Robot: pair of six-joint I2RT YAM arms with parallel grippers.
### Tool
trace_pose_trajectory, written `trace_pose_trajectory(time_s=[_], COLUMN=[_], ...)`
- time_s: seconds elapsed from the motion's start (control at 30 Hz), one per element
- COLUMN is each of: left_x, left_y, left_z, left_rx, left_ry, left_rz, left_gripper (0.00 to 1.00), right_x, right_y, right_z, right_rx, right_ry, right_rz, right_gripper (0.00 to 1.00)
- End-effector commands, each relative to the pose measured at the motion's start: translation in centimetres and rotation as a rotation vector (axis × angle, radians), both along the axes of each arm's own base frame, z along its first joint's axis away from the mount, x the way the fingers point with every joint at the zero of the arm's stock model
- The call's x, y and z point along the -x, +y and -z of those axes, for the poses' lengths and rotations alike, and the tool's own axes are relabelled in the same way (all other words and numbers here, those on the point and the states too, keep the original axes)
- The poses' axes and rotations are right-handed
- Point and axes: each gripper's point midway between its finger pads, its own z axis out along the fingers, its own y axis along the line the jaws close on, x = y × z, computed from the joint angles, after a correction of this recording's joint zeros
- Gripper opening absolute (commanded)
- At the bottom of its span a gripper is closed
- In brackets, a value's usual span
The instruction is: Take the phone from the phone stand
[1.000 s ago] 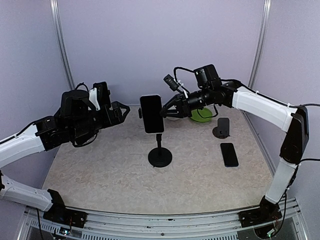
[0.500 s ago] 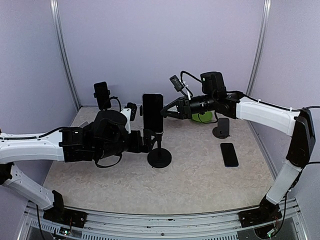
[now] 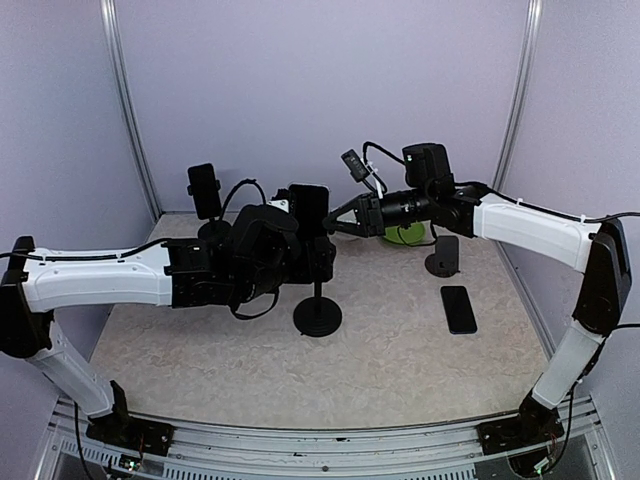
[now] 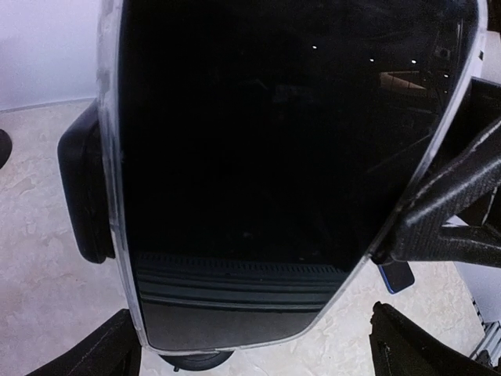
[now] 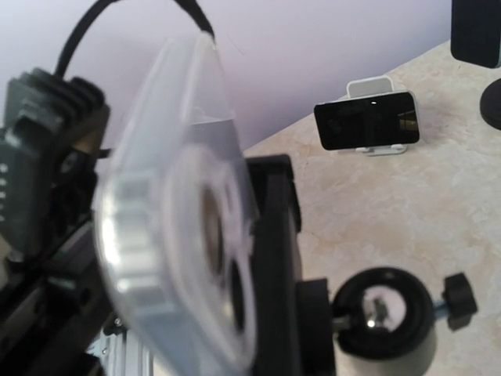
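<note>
**Phone on the stand, both grippers at it**

You see the phone (image 3: 309, 215) upright on top of the phone stand (image 3: 319, 315). Your right gripper (image 3: 335, 222) pinches its edge, at the right of the stand. Your left gripper (image 4: 262, 348) is spread wide at the stand's front, with its fingers on both sides of the phone.

My walls (image 3: 320, 90) are plain pale lavender on all three sides, with a shiny metal post (image 3: 122, 100) in each back corner. My table (image 3: 230, 370) has a beige marbled top and a silver rail (image 3: 330, 440) along the near edge. Light's soft and even, and I don't get harsh shadows anywhere.
</note>
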Motion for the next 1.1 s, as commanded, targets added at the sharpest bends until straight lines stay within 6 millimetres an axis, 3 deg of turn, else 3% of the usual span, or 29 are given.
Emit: trace_pose_trajectory(time_s=[0.0,0.27,0.43,0.73,0.87,1.07], left_x=[-1.5,-1.8,-1.6,-1.0,-0.8,-0.4], left_y=[0.0,0.9,0.8,1.5,1.7,1.5], left_z=[-1.0,-0.6,-0.4,-0.8,-1.1,-1.1], left_rx=[0.013,0.010,0.005,0.022,0.028,0.035], left_ry=[-0.032,-0.085,-0.099,-0.110,-0.115,-0.117], left_rz=[-0.040,-0.055,-0.041,-0.021,-0.011,0.016], left_gripper=[0.98,0.83,0.66,0.55,0.55,0.55], right_x=[3.2,3.4,3.5,3.3,3.1,2.8], right_y=[-0.2,-0.1,-0.1,-0.8,-1.4,-1.6], right_z=[2.2,2.1,2.3,2.6,2.6,2.3], right_rx=[0.060,0.063,0.072,0.110,0.119,0.122], right_ry=[0.234,0.236,0.243,0.227,0.207,0.178], right_rz=[-0.074,-0.091,-0.105,-0.104,-0.088,-0.085], right_gripper=[0.00,0.00,0.00,0.40,0.40,0.30])
